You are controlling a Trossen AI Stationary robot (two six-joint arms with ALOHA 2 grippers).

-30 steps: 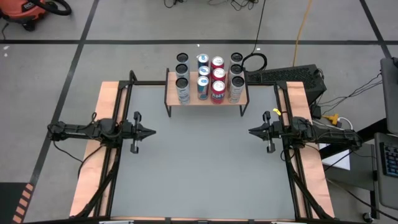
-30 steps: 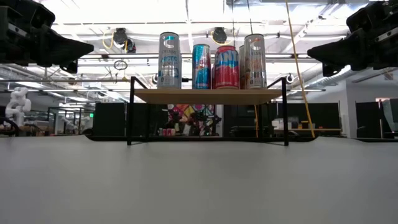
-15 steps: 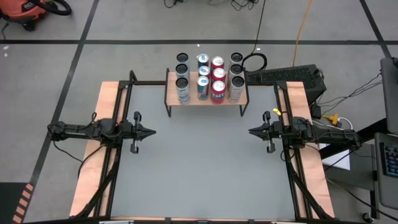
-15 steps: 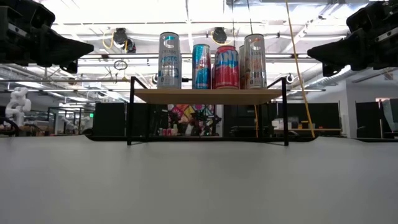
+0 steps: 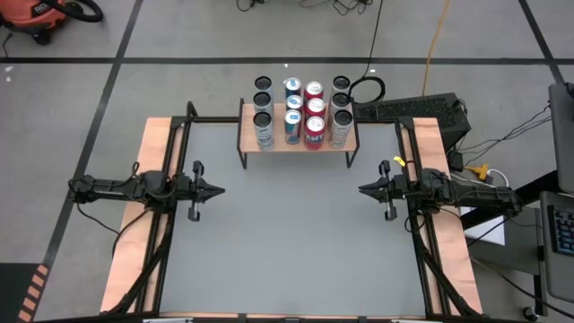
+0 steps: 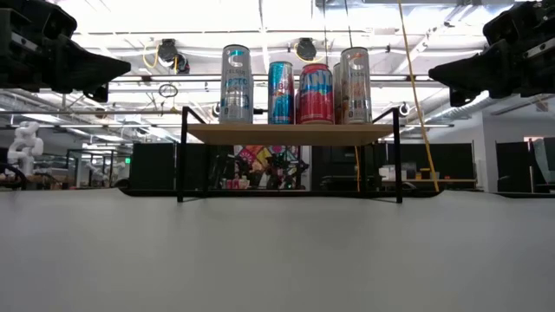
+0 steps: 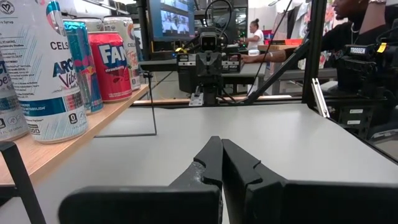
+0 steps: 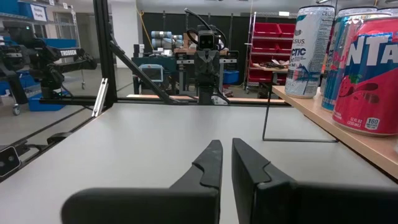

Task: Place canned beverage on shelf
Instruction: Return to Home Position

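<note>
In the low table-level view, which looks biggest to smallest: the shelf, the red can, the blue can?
1. shelf, widest by far.
2. red Fanta can.
3. slim blue can, similar height but narrower.
Both stand in the front row, so nearness barely matters.

A white can reads "CELS", "ARC" and "Vibe" in the left wrist view and "CTIC" in the right wrist view. A red can shows "FAN", and from the right wrist "NTA" and "180". A black robot arm reads "TROSSEN".
</note>
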